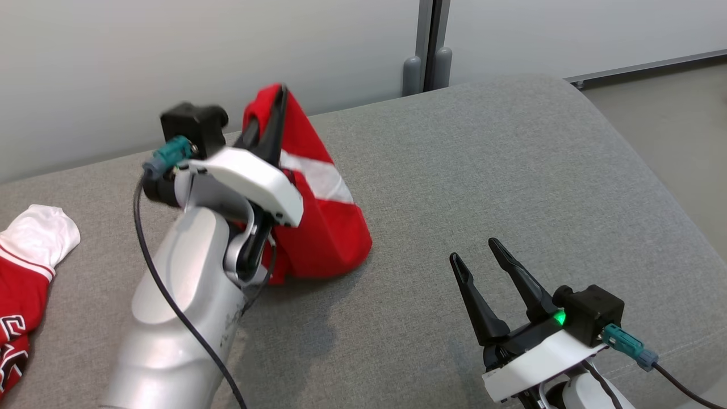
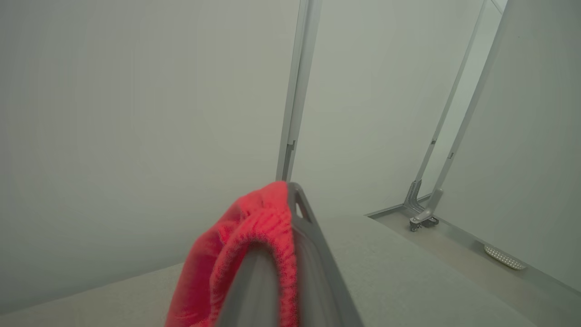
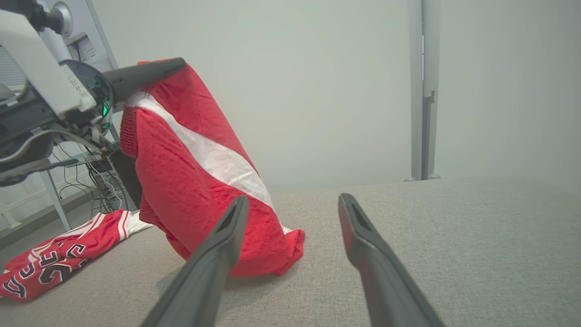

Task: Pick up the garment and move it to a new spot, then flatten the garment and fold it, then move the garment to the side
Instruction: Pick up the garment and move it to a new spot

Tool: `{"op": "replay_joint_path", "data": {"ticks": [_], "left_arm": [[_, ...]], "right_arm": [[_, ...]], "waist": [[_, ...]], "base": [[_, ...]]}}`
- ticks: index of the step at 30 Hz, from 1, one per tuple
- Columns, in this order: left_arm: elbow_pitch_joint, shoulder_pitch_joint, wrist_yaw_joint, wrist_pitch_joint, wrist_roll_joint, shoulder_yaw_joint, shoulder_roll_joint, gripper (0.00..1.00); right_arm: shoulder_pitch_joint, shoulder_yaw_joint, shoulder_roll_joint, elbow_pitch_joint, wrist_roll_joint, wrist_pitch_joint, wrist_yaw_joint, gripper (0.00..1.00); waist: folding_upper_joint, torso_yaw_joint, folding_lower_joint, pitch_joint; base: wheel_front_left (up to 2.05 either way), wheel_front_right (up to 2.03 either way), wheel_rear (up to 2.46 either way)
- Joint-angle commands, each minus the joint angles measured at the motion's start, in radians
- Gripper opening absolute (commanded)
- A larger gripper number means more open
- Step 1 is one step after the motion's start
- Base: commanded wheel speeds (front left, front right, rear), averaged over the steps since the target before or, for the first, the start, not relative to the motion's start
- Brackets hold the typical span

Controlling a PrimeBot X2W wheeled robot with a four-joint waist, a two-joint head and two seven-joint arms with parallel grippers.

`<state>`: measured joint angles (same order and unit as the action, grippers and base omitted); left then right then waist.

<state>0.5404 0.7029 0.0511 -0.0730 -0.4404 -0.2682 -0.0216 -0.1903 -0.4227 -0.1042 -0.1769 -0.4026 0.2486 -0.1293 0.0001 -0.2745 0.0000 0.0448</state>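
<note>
One step begun: at upper left the left claw (image 1: 277,108) pinches the red garment (image 1: 324,227) aloft, hem seemingly touching the grey cushion (image 1: 483,170); the right claw (image 1: 474,251) is spread, empty; flattening, folding remain.

We note the garment (image 1: 326,227) as bright red with one broad white diagonal band. At nine o'clock in the head view, the jersey (image 1: 20,284) is red with a white sleeve and black, white-edged lettering. The cushion (image 1: 483,170) is heathered grey. The right gripper (image 1: 474,251) is black at the fingers (image 1: 476,300), white at the base, with a green glow.
</note>
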Motion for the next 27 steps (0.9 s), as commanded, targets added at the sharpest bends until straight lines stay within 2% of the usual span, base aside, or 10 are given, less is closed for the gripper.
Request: {"op": "replay_joint_path", "data": {"ticks": [1, 5, 16, 22, 23, 25, 27], "left_arm": [[0.015, 0.000, -0.012, -0.015, 0.001, 0.017, -0.029, 0.00], [0.113, -0.038, -0.021, -0.037, 0.010, 0.006, -0.034, 0.00], [0.304, -0.100, -0.060, -0.106, 0.081, -0.034, -0.112, 0.00], [0.345, -0.106, -0.061, -0.134, 0.060, -0.020, -0.106, 0.00], [0.348, -0.107, -0.057, -0.140, 0.055, -0.018, -0.103, 0.37], [0.352, -0.113, -0.048, -0.153, 0.040, -0.011, -0.094, 1.00], [0.346, -0.123, -0.036, -0.166, 0.029, -0.007, -0.088, 1.00]], "right_arm": [[-0.005, -0.013, 0.004, 0.025, 0.008, 0.013, -0.001, 1.00], [0.000, -0.010, 0.003, 0.026, 0.008, 0.013, -0.001, 1.00], [0.009, 0.010, -0.004, 0.033, 0.012, 0.013, -0.001, 1.00], [0.015, 0.012, -0.008, 0.033, 0.013, 0.013, -0.001, 1.00], [0.015, 0.011, -0.008, 0.032, 0.013, 0.013, -0.001, 1.00], [0.018, 0.015, -0.007, 0.031, 0.013, 0.013, -0.001, 1.00], [0.022, 0.019, -0.006, 0.030, 0.013, 0.013, -0.001, 1.00]], "waist": [[-0.0001, 0.003, 0.0000, 0.003], [-0.0001, 0.007, 0.0000, 0.013], [-0.0001, 0.033, 0.0000, 0.033], [-0.0001, 0.052, 0.0000, 0.033], [-0.0001, 0.055, 0.0000, 0.032], [-0.0001, 0.064, 0.0000, 0.024], [-0.0001, 0.073, 0.0000, 0.014]], "base": [[0.00, 0.00, 0.00], [0.00, 0.00, 0.00], [0.00, 0.00, 0.00], [0.00, 0.00, 0.00], [0.00, 0.00, 0.00], [0.00, 0.00, 0.00], [0.00, 0.00, 0.00]]}}
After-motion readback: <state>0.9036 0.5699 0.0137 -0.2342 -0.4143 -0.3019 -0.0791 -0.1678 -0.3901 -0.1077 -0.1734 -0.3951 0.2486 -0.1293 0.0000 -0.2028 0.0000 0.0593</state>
